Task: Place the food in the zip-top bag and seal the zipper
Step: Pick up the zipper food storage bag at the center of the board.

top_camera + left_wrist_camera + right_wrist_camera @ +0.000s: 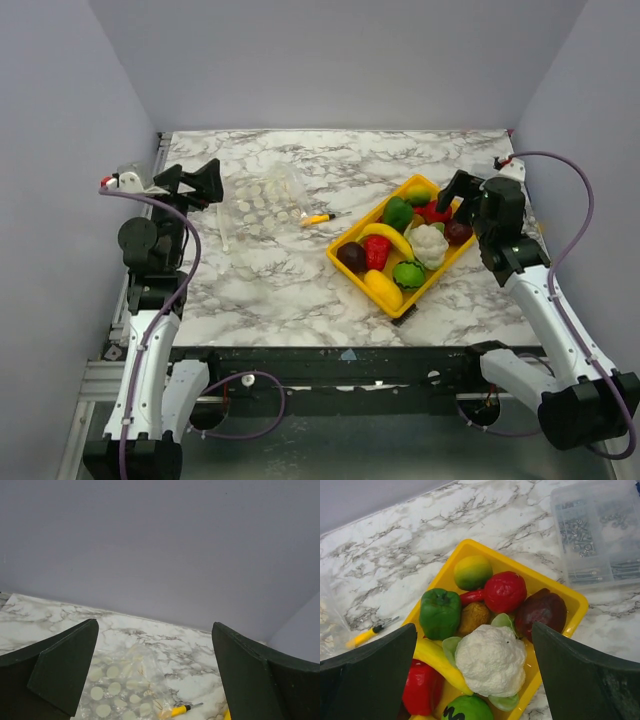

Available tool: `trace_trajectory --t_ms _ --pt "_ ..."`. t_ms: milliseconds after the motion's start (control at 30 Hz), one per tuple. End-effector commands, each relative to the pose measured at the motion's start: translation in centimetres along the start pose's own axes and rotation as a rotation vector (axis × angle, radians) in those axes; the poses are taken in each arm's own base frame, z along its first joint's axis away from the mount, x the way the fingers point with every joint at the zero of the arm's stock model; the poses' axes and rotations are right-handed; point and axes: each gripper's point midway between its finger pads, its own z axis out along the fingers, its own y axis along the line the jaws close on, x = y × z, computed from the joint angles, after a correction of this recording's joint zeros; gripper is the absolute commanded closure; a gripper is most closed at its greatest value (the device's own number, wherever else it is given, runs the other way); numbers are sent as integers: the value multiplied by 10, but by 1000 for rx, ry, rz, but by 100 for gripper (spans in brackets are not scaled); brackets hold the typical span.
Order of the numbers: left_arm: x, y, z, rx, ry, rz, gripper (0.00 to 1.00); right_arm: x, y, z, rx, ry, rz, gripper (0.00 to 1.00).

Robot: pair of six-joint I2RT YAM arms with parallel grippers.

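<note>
The zip-top bag (262, 207) lies flat and empty on the marble at the back left; its pale dots also show in the left wrist view (117, 685). I cannot make out its zipper. The food sits piled in a yellow tray (362, 284): a white cauliflower (492, 660), a green pepper (439, 612), a red piece (506, 591), a dark purple piece (542, 611), a yellow-green fruit (472, 571) and a banana (437, 662). My left gripper (205, 183) (154, 626) hovers open, left of the bag. The right gripper (462, 195) (474, 630) hangs open above the tray's far right corner, holding nothing.
A small yellow stick with a dark tip (318, 217) (181, 710) lies between bag and tray. A rigid clear box of small parts (600, 532) stands just right of the tray. Grey walls enclose the table on three sides.
</note>
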Motion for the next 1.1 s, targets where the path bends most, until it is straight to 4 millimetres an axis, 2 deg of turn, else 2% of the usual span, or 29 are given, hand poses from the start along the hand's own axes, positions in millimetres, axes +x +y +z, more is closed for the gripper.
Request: trace_trajectory --t_ms 0,100,233,400,500,600,767,900,1067 --pt "56 39 3 -160 166 -78 2 -20 18 -8 -66 -18 29 0" --pt "79 38 16 -124 300 -75 1 -23 36 -19 -176 -11 20 0" --pt "107 34 33 -62 460 -152 1 -19 43 -26 -221 24 23 0" --pt "141 51 55 -74 620 -241 1 -12 46 -30 -246 62 9 0" --pt "159 59 67 -65 710 -320 1 -7 55 -35 -313 76 9 0" --pt "182 76 77 -118 798 -373 2 -3 60 -37 -345 87 8 0" --pt "209 122 77 -283 841 -428 3 -5 61 -41 -349 87 2 0" --pt "227 155 66 -408 900 -420 3 -9 59 -45 -348 69 -5 0" --pt "251 168 47 -443 955 -495 5 -9 58 -46 -345 64 -7 0"
